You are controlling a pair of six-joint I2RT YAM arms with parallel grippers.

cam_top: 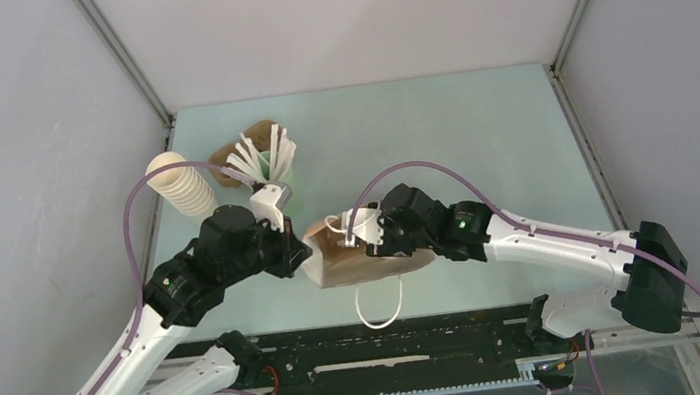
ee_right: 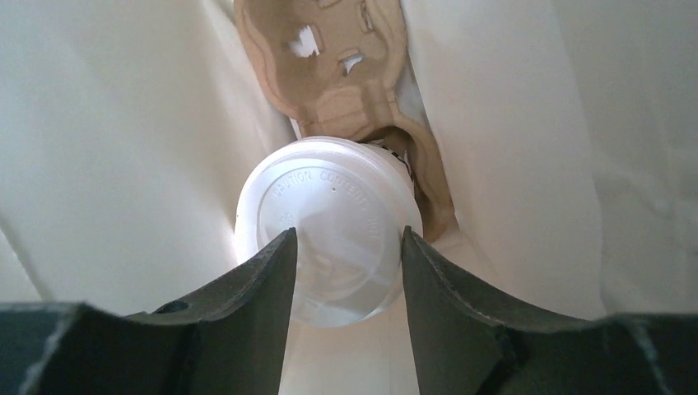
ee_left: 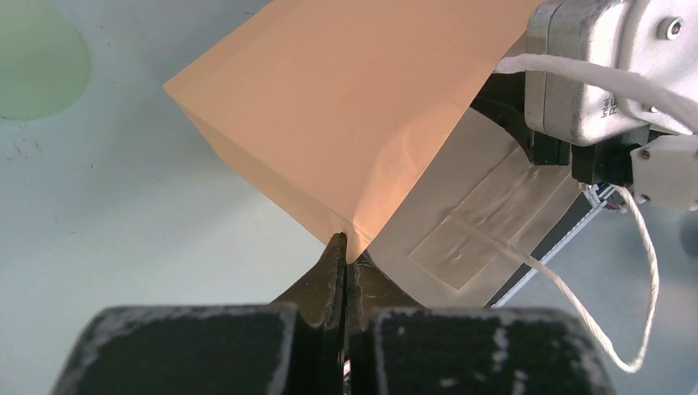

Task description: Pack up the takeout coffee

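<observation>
Brown paper bag lies by the worktop's near edge, rim pinched in fully closed left gripper. Inside: white-lidded paper cup against moulded cardboard carrier; right gripper fingers part-open astride lid, grip unclear.

Arms angled inward; left gripper pinched shut on paper bag edge; right gripper jaws parted either side of takeout coffee lid, contact unclear.

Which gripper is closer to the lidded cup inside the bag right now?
Right. The right gripper is inside the paper bag, its fingers flanking the lidded cup; the left gripper is outside, shut on the bag's edge.
</observation>
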